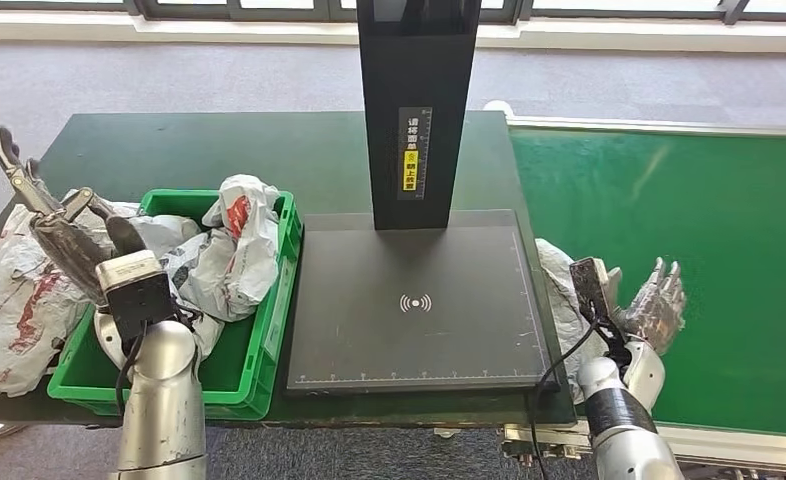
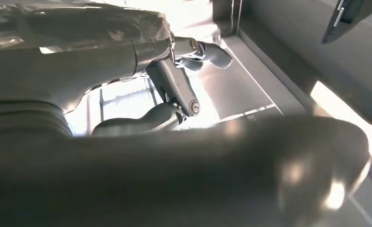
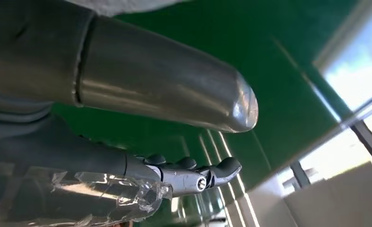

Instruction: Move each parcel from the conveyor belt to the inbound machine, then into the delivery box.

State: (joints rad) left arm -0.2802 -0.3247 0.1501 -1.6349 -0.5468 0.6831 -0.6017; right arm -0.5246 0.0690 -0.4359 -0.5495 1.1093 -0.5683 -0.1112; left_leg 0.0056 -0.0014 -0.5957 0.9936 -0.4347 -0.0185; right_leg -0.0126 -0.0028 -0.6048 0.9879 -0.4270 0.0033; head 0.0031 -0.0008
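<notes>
A pale grey parcel (image 1: pixel 561 300) lies at the left edge of the green conveyor belt (image 1: pixel 709 220), against the side of the inbound machine's black scan plate (image 1: pixel 414 300). My right hand (image 1: pixel 654 300) stands just right of that parcel over the belt, fingers spread upward and holding nothing. In the right wrist view my right hand (image 3: pixel 165 94) has its fingers (image 3: pixel 193 172) apart above the belt (image 3: pixel 269 56). My left hand (image 1: pixel 54 215) is raised over the left end of the green delivery box (image 1: pixel 269 340), fingers apart and empty. In the left wrist view my left hand (image 2: pixel 174 80) grips nothing.
Several white parcels with red print (image 1: pixel 234 245) are heaped in the delivery box. Another white parcel (image 1: pixel 14 300) lies on the table left of it. The machine's black column (image 1: pixel 416 100) rises behind the scan plate. The dark green table ends close in front.
</notes>
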